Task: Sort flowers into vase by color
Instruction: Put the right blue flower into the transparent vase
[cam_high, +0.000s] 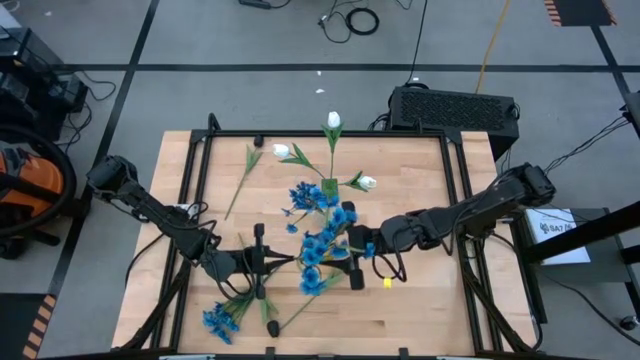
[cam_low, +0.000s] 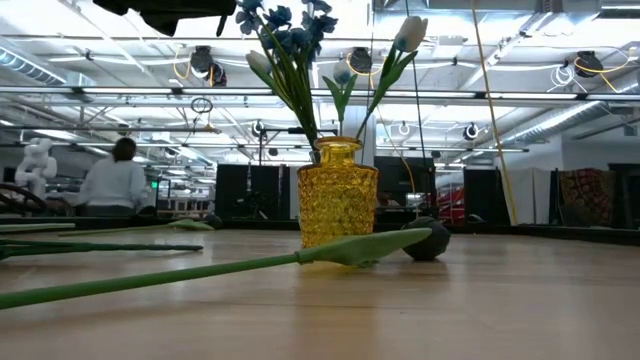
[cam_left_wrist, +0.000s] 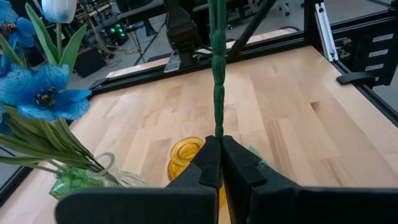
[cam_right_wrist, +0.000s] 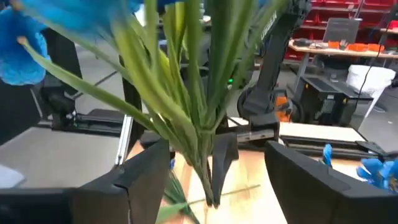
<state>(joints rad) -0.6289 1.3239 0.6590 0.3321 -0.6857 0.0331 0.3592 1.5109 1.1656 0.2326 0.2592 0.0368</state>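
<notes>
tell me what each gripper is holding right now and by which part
The left gripper is shut on a flower stem, gripping its lower end. The right gripper is open around the bunched stems, holding nothing.

High view: overhead, facing straight down on the whole light wooden slatted table (cam_high: 420, 300), far enough to take in both dark arms and surrounding floor; low view: at table-top height, facing level across the boards into the room, close to the amber-yellow patterned glass vase (cam_low: 337, 205); left wrist view: behind the left gripper (cam_left_wrist: 221, 163), facing forward and down over the table; the same yellow vase shows just beyond its fingertips; right wrist view: behind the right gripper (cam_right_wrist: 214, 180), very near the bunched green stems (cam_right_wrist: 199, 118) between its fingers; the room beyond is shared with the low view.
</notes>
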